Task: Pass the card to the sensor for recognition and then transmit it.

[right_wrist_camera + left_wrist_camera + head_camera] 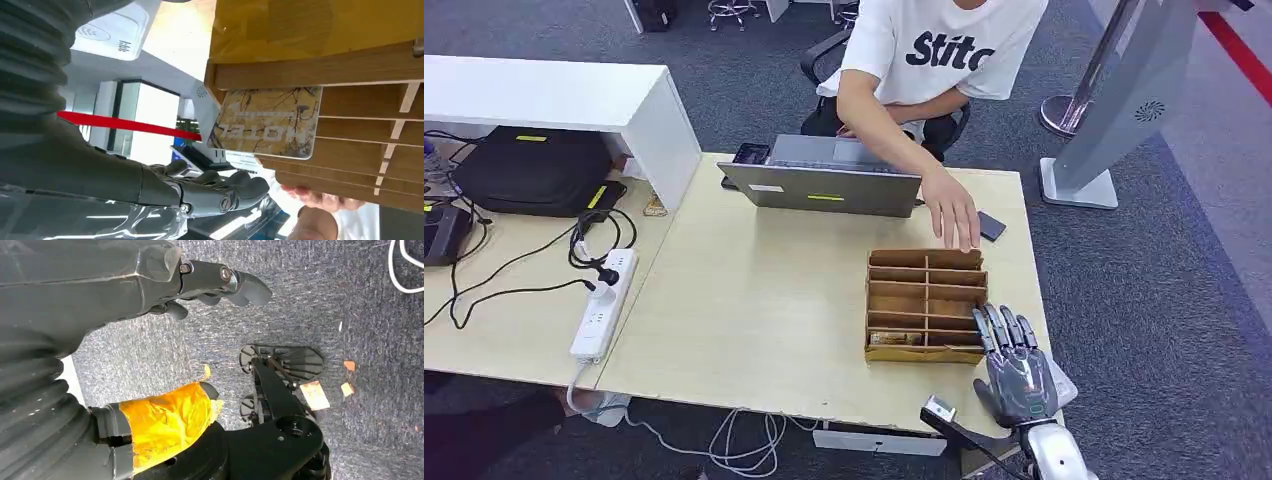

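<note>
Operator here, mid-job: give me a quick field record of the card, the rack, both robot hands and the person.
card: gold hotel card standing in the rack's near slot, not held
rack: wooden slotted box on the table's right side
right robot hand: beside the rack's near right corner, fingers extended, holding nothing
left robot hand: hanging over the carpet, fingers open, holding nothing
person: seated opposite, hand reaching over the rack's far edge
sensor: white reader under the right wrist

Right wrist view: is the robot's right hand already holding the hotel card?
No. The card sits in the wooden rack, and the right hand is beside it, holding nothing.
</note>
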